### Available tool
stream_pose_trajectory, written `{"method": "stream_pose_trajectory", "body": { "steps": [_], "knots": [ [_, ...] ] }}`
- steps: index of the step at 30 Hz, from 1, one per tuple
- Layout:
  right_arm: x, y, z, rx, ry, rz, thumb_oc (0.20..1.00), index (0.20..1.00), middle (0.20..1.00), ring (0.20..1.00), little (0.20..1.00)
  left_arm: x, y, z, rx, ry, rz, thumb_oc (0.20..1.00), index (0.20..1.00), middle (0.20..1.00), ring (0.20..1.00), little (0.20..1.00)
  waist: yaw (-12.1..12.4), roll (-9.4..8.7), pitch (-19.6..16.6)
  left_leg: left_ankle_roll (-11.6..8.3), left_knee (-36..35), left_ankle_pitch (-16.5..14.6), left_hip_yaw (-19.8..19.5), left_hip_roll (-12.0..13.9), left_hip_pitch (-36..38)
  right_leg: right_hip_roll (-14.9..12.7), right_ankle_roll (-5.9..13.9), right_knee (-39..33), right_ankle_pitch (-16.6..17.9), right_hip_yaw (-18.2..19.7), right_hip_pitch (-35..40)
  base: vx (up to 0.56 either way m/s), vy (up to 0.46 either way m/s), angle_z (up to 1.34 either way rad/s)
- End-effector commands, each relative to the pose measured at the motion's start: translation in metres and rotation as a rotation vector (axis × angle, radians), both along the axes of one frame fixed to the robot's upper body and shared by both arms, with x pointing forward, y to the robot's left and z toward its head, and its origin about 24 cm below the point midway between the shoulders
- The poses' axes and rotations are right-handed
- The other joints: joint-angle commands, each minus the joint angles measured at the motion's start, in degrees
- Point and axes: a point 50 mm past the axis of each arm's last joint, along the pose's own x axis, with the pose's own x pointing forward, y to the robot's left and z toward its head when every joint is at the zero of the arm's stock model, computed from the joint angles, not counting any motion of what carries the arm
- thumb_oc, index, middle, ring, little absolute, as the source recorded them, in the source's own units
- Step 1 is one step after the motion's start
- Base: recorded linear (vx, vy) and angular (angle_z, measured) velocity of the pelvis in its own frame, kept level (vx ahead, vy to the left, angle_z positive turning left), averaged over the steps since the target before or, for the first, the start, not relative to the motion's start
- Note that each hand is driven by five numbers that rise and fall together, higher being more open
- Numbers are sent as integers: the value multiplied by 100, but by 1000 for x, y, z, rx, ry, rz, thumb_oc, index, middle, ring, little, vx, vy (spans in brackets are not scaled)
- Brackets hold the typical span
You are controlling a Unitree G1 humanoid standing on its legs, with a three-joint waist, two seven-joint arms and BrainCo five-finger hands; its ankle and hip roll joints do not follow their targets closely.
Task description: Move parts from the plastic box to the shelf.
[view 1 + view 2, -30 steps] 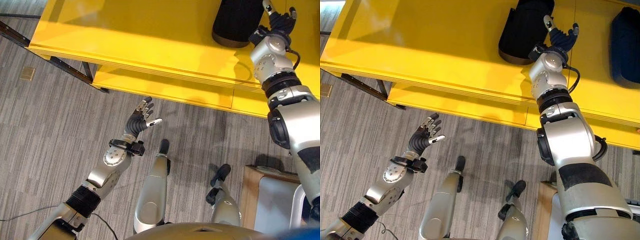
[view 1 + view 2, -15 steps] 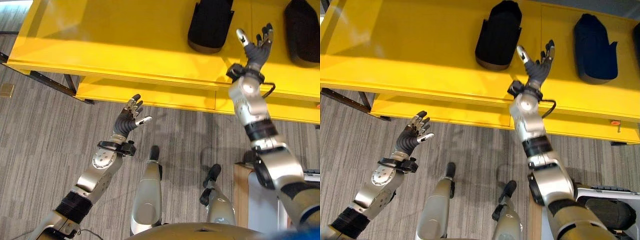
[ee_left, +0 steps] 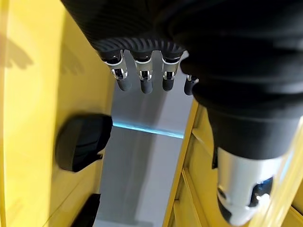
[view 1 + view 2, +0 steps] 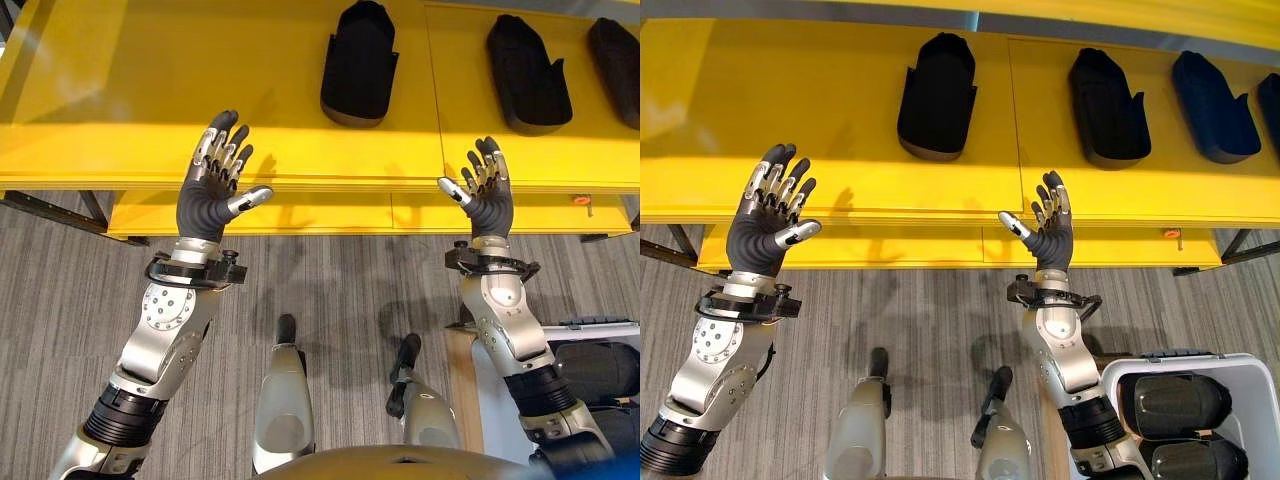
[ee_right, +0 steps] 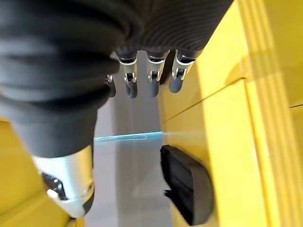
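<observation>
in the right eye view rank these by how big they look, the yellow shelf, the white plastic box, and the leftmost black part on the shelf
1. The yellow shelf looks by far the largest, spanning the view.
2. The white plastic box comes next, though it is cut off at the picture's edge and sits nearer the camera, so its rank over the part is unsure.
3. The leftmost black part.

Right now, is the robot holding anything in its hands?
No, the left hand and right hand are both open and empty before the shelf.
</observation>
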Motion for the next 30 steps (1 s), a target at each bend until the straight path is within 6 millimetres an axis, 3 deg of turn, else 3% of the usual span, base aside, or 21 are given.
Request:
{"method": "stream_pose_trajectory", "body": {
  "steps": [1, 8, 10, 15, 20, 22, 25, 30],
  "knots": [
    [-8, -13, 23, -58, -153, 33, 1000, 1000, 1000, 1000, 1000, -12, 1, 23, 57, -187, 45, 1000, 1000, 1000, 1000, 1000, -16, -3, -346, -1, -319, 699, 24, 91, -322, -29, 178, 440, -1028, -82, 1184, 9, 2, -21],
    [-8, -13, 23, -58, -153, 33, 1000, 1000, 1000, 1000, 1000, -12, 1, 23, 57, -187, 45, 1000, 1000, 1000, 1000, 1000, -16, -3, -345, -1, -319, 699, 24, 91, -321, -29, 178, 440, -1028, -82, 1184, 1, 0, -11],
    [-18, -12, 10, -55, -100, 99, 1000, 1000, 1000, 1000, 1000, 6, 0, 25, 88, -199, 143, 1000, 1000, 1000, 1000, 1000, -265, 28, -394, -27, -314, 669, 178, 175, -176, -35, 175, 454, -1017, 103, 1158, 45, 50, 4],
    [-29, -15, 7, -82, -90, 163, 1000, 1000, 1000, 1000, 1000, 65, 30, 17, 97, -84, 488, 1000, 1000, 1000, 1000, 1000, -751, 86, -310, -60, -265, 647, 568, 358, -84, -29, 171, 490, -888, 557, 820, -7, 62, -42],
    [-29, -15, 7, -82, -90, 163, 1000, 1000, 1000, 1000, 1000, 65, 30, 17, 97, -84, 488, 1000, 1000, 1000, 1000, 1000, -749, 85, -318, -59, -274, 654, 571, 356, -89, -30, 171, 489, -885, 558, 811, -4, 6, -42],
    [-36, -17, 4, -85, -76, 179, 1000, 1000, 1000, 1000, 1000, 79, 54, 14, 65, -22, 644, 1000, 1000, 1000, 1000, 1000, -904, 56, -252, -87, -204, 602, 681, 429, -89, -14, 184, 483, -828, 689, 721, -6, 14, -9],
    [-41, -21, 3, -98, -73, 186, 1000, 1000, 1000, 1000, 1000, 88, 75, 24, 82, -8, 767, 1000, 1000, 1000, 1000, 1000, -1031, 17, -242, -110, -178, 596, 756, 477, -156, -4, 198, 458, -779, 755, 614, -13, 19, -25],
    [-44, -22, 6, -109, -89, 192, 1000, 1000, 1000, 1000, 1000, 94, 84, 36, 119, -20, 829, 1000, 1000, 1000, 1000, 1000, -1099, -16, -203, -125, -169, 599, 801, 495, -210, -1, 214, 431, -730, 797, 534, -10, 11, -11]
  ]
}}
